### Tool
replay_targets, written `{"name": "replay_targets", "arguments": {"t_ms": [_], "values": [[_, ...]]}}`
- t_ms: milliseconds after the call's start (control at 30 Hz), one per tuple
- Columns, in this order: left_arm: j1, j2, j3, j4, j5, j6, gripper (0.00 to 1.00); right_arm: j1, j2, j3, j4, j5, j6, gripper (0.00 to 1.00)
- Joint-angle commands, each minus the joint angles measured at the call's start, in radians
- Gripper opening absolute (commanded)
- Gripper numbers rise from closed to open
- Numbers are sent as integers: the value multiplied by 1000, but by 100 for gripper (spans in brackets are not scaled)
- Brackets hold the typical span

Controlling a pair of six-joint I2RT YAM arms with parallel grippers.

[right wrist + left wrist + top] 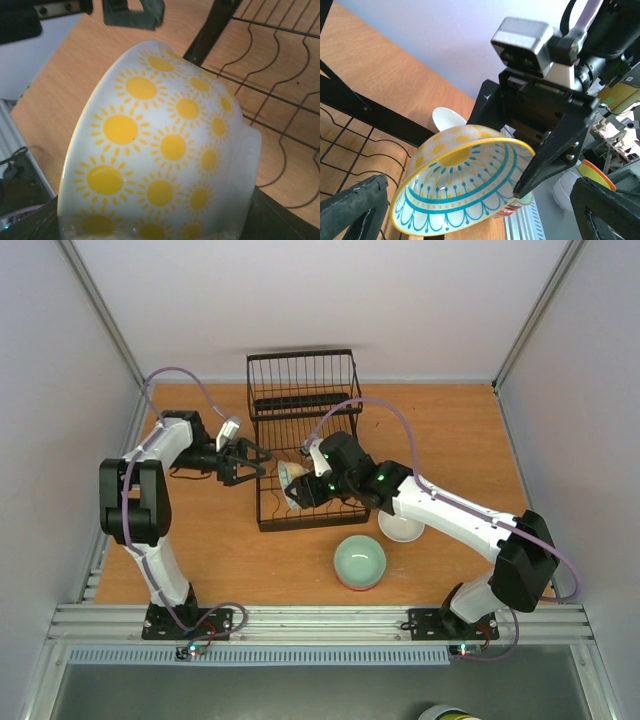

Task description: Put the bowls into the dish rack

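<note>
Item 1, left gripper (257,463): jaws wide, empty, at the left edge of the dish rack (300,390)
Item 2, sun-patterned bowl (294,487): tilted on edge over the front of the rack, pinched at the rim by the right gripper (306,490)
Items 3 and 4, green bowl (359,562) and white bowl (400,528): on the table (210,560), outside the rack
Risk: a rim-only grip on glazed ceramic may slip; the bowl could miss its slot, strike the wire or roll out
</note>
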Motion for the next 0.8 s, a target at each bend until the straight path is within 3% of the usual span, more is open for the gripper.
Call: {"name": "replay_targets", "arguments": {"t_ms": [0, 367, 400, 433, 467, 500, 533, 567, 667, 767], "values": [[31, -26, 54, -185, 49, -66, 99, -3, -43, 51, -39, 85, -60, 1], [77, -291, 191, -152, -12, -199, 99, -11, -25, 117, -110, 198, -116, 1], [77, -335, 207, -66, -37, -238, 99, -11, -18, 126, -116, 204, -120, 1], [75, -393, 202, 109, -85, -388, 99, -11, -13, 134, -121, 213, -125, 1], [69, -481, 149, 396, -181, -549, 99, -12, -10, 140, -124, 219, -128, 1], [43, -592, 47, 756, -403, -850, 99, -14, -7, 144, -129, 220, -129, 1], [1, -730, -92, 1012, -653, -1072, 99, -16, -5, 147, -131, 235, -131, 1], [-43, -831, -184, 1137, -823, -1225, 99, -18, -4, 148, -130, 248, -132, 1], [-42, -757, -37, 909, -820, -1204, 99, -23, 3, 153, -133, 269, -136, 1], [-42, -757, -145, 1029, -894, -1265, 99, -32, 32, 177, -181, 333, -137, 1]]}}
